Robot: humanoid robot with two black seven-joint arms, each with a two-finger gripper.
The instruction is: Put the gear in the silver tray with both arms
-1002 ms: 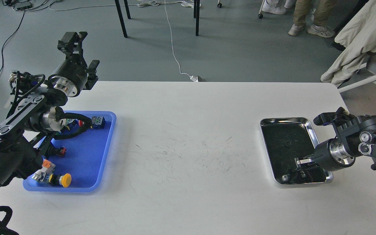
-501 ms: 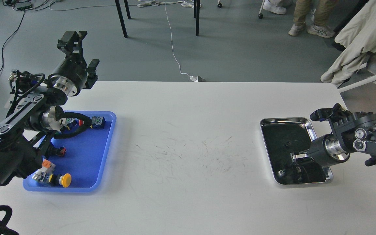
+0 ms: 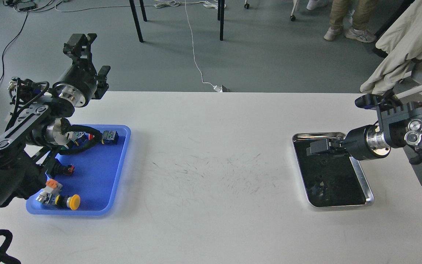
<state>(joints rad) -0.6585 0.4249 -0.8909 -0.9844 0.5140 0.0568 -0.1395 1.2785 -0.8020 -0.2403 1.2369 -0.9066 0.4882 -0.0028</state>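
Lying nearest on the white scuffed tabletop (image 3: pixel 211 205) were the two trays: at left a blue rectangular plastic tray (image 3: pixel 97 176) of small parts, among them a yellow-capped push button (image 3: pixel 72 202), and at right the rectangular shiny metal tray with a raised rim (image 3: pixel 367 183), the task's silver tray. Something small, too dim to identify, appeared on its dark bottom; whether it was the gear, or only a reflection, could not be told. Over the tray's far end hung the right black two-finger gripper (image 3: pixel 317 147), seen side-on, so whether its fingers were apart or together could not be told. Farther back, the left black claw-like gripper (image 3: pixel 88 55) was raised beyond the table's far left corner, fingers spread and empty. One likely risk was the right gripper clipping the polished rim and sliding the light tray; another was the left arm's looped cable (image 3: pixel 81 139) snagging parts in the blue tray.
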